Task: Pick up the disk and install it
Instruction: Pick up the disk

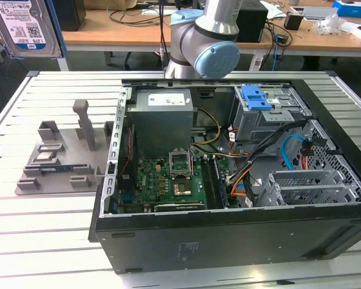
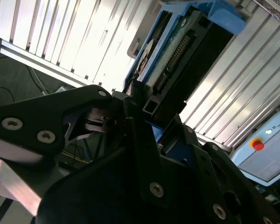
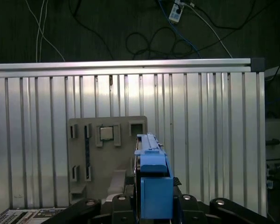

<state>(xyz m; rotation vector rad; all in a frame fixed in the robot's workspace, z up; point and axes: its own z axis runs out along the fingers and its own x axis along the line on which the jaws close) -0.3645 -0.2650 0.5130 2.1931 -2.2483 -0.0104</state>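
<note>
One disk (image 1: 25,25), a flat silver drive in a blue plastic frame, hangs well apart from the open computer case (image 1: 228,241), beyond its far corner on the exterior view's left. Its blue-and-white label carries barcodes and small print. In the second wrist view the gripper (image 2: 147,105) is clamped narrow on one end of the disk, which stands edge-on with its connector row showing. A grey fixture plate (image 1: 60,162) lies just beside the case.

The ribbed silver aluminium surface (image 1: 48,235) carries an open black metal computer case (image 1: 228,244) toward the exterior view's right. Just beside it sits a grey plastic holder block (image 1: 60,165), seemingly touching the case.
</note>
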